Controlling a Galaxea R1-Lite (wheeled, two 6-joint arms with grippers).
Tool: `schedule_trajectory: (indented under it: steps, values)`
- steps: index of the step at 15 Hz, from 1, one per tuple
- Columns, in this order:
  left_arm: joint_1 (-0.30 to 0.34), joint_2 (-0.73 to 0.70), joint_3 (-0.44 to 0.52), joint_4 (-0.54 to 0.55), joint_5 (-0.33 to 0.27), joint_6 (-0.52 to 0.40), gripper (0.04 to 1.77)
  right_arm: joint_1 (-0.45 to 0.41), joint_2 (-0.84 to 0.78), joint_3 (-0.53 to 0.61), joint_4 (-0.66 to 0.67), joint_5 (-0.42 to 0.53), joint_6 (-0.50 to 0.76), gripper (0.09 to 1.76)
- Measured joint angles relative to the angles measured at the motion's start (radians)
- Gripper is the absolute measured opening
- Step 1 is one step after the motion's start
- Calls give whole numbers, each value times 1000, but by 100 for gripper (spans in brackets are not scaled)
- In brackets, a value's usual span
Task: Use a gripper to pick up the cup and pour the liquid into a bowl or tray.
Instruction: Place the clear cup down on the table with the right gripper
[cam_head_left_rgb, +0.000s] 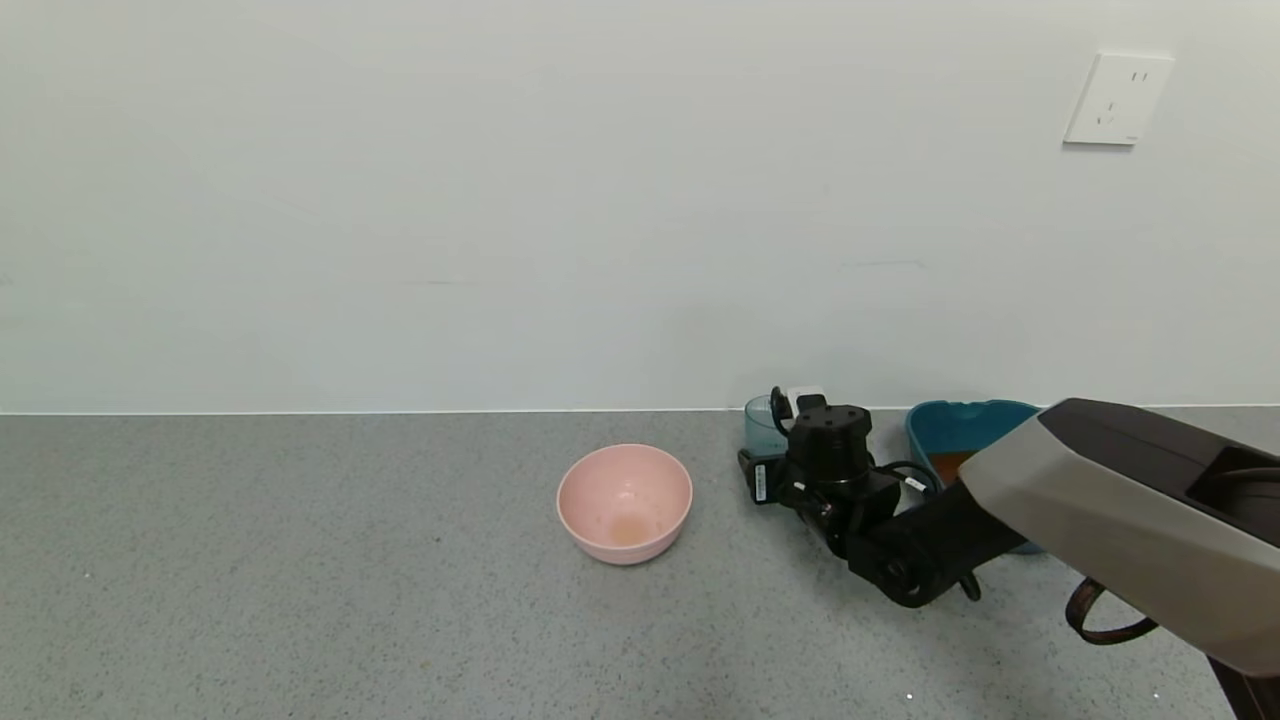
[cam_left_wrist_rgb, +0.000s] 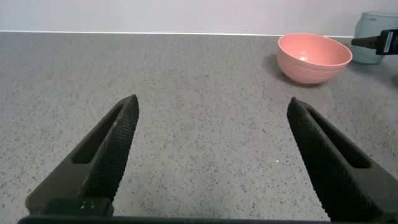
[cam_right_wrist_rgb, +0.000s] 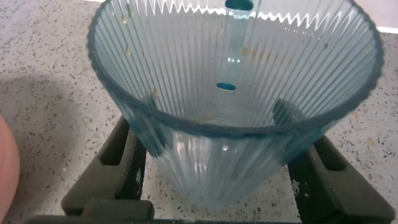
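Note:
The blue-green ribbed cup (cam_right_wrist_rgb: 230, 143) stands upright on the grey counter between the fingers of my right gripper (cam_right_wrist_rgb: 214, 107). The fingers press on its two sides, so the gripper is shut on it. The cup looks empty apart from a few orange drops on its wall. In the head view the cup (cam_head_left_rgb: 760, 425) is near the wall, partly hidden by my right gripper (cam_head_left_rgb: 767, 440). The dark teal basin (cam_head_left_rgb: 965, 425) is just right of it, with orange-brown liquid (cam_head_left_rgb: 948, 463) inside. My left gripper (cam_left_wrist_rgb: 213, 102) is open and empty, well above bare counter.
A round pink bowl (cam_head_left_rgb: 624, 503) with a faint orange smear at its bottom stands on the counter left of the cup; it also shows in the left wrist view (cam_left_wrist_rgb: 314, 57). The white wall runs close behind the cup and basin. My right arm (cam_head_left_rgb: 1120, 500) covers part of the basin.

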Motion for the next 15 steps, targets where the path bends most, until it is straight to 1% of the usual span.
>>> schedule_trajectory:
  steps: [14,15]
  values:
    - [0,0,0,0,0,0,172,1,6,3,5,0,-2,132]
    - [0,0,0,0,0,0,172,2,6,5,5,0,-2,137]
